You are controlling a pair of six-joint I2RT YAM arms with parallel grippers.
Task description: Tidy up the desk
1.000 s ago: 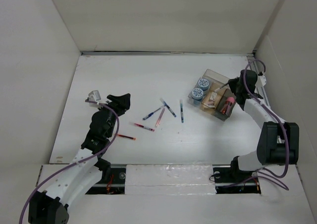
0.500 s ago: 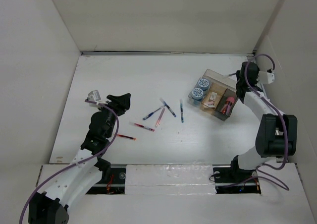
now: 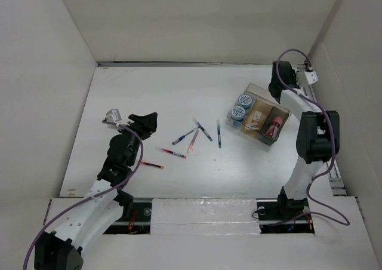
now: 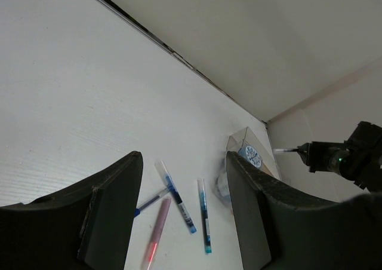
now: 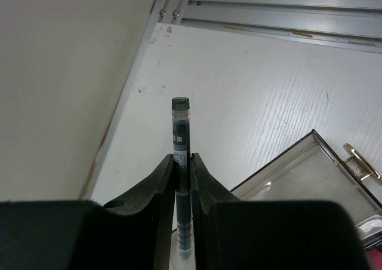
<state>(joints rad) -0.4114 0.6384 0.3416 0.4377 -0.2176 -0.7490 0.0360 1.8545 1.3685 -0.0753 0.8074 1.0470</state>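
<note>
The white desk [image 3: 149, 91] carries several loose pens in its middle: blue ones [image 3: 203, 129] [image 3: 219, 134] [image 3: 182, 137], a pink one [image 3: 192, 141] and red ones [image 3: 173, 153] [image 3: 151, 164]. My left gripper [image 3: 146, 122] hovers open to their left, nothing between its fingers [image 4: 119, 186]; the blue pens [image 4: 179, 204] show beyond it. My right gripper [image 3: 277, 82] is at the back right, behind the clear tray [image 3: 268, 95]. It [image 5: 182, 157] is shut on a black pen [image 5: 181, 126] that sticks out past the fingertips.
The clear tray holds two round blue-and-white items [image 3: 245, 100], tan pieces [image 3: 255, 120] and a pink object [image 3: 274, 126]. Its rim [image 5: 280, 162] lies just below the held pen. Metal rails [image 5: 268, 13] and white walls close in the back right corner.
The right arm has swung from the tray's right side toward the back, carrying the black pen behind the tray's back corner. The left arm has not moved.
</note>
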